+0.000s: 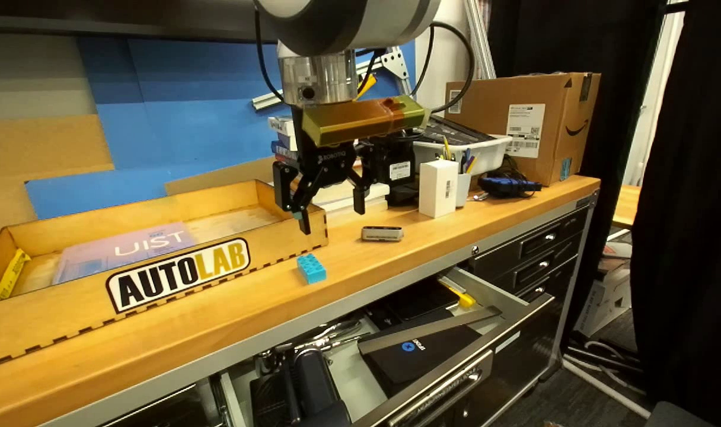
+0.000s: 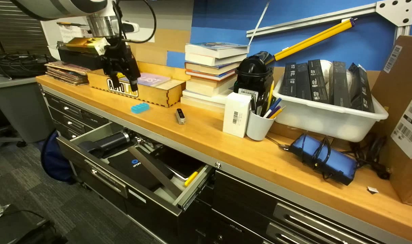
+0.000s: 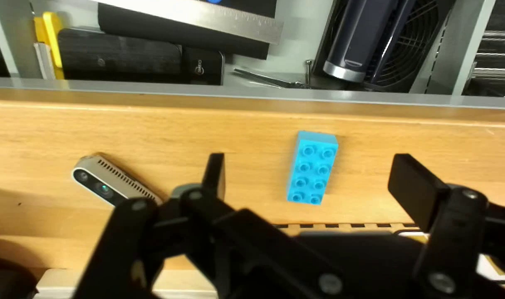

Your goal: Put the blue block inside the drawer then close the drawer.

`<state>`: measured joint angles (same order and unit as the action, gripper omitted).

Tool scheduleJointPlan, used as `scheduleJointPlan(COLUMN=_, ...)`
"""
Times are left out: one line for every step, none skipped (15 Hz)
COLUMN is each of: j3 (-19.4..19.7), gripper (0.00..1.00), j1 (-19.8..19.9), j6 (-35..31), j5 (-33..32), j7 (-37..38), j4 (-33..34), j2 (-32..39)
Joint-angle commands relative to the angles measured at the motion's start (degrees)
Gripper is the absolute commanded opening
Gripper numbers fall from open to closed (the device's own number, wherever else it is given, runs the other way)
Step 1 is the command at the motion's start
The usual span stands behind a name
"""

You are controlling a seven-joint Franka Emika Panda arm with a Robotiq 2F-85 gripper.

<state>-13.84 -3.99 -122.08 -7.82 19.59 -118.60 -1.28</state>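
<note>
The blue block (image 1: 311, 270) is a teal-blue studded brick lying on the wooden worktop near its front edge; it also shows in an exterior view (image 2: 140, 108) and in the wrist view (image 3: 312, 168). My gripper (image 1: 332, 217) hovers above the worktop, fingers down, open, with nothing between its fingertips. In the wrist view the block appears between the spread fingers (image 3: 310, 176), roughly midway, and apart from both. The drawer (image 1: 455, 362) is pulled open below the worktop, also in an exterior view (image 2: 106, 181); it holds a ruler, black boxes and tools.
A small grey camera (image 3: 115, 182) lies beside the block on the worktop. The wooden AUTOLAB tray (image 1: 292, 240) stands behind the block. A white box (image 1: 438, 188), a pen cup (image 2: 260, 127), a stack of books (image 2: 209, 81) and a white bin (image 2: 328, 117) stand further along.
</note>
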Motion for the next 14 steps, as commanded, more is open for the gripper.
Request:
scheduleJointPlan(j3=2.2, gripper=1.0, j1=-1.9, j6=-1.5, j5=1.9, j7=-4.1, j4=6.5, j2=7.1)
scheduleJointPlan(j3=2.5, gripper=1.0, j1=-2.2, j6=-1.4, j5=2.1, j7=-4.9, j4=7.9, j2=8.9)
scheduleJointPlan(j3=2.7, gripper=1.0, j1=-2.5, j6=-0.9, j5=2.2, j7=-5.4, j4=9.4, j2=10.6)
scheduleJointPlan(j3=2.8, gripper=1.0, j1=-2.9, j6=-0.5, j5=2.1, j7=-5.5, j4=10.8, j2=12.2)
scheduleJointPlan(j3=3.1, gripper=1.0, j1=-3.4, j6=-0.2, j5=1.7, j7=-5.3, j4=11.9, j2=13.6)
scheduleJointPlan(j3=3.4, gripper=1.0, j1=-3.8, j6=0.0, j5=1.1, j7=-4.5, j4=12.8, j2=14.8)
scheduleJointPlan(j3=3.7, gripper=1.0, j1=-4.2, j6=0.0, j5=1.1, j7=-4.5, j4=13.5, j2=15.9)
scheduleJointPlan(j3=4.0, gripper=1.0, j1=-4.5, j6=-0.1, j5=1.6, j7=-4.7, j4=13.9, j2=16.8)
scheduleJointPlan(j3=4.3, gripper=1.0, j1=-4.7, j6=-0.3, j5=1.8, j7=-4.8, j4=14.2, j2=17.6)
scheduleJointPlan(j3=4.5, gripper=1.0, j1=-4.8, j6=-0.5, j5=2.1, j7=-4.8, j4=14.4, j2=18.3)
scheduleJointPlan(j3=4.7, gripper=1.0, j1=-4.9, j6=-0.8, j5=2.5, j7=-4.7, j4=14.2, j2=18.8)
scheduleJointPlan(j3=4.9, gripper=1.0, j1=-5.0, j6=-1.0, j5=2.7, j7=-4.5, j4=14.0, j2=19.2)
scheduleJointPlan(j3=5.2, gripper=0.75, j1=-4.9, j6=-1.4, j5=2.9, j7=-4.3, j4=13.5, j2=19.3)
scheduleJointPlan(j3=5.5, gripper=0.73, j1=-4.9, j6=-1.8, j5=3.1, j7=-3.9, j4=13.0, j2=19.4)
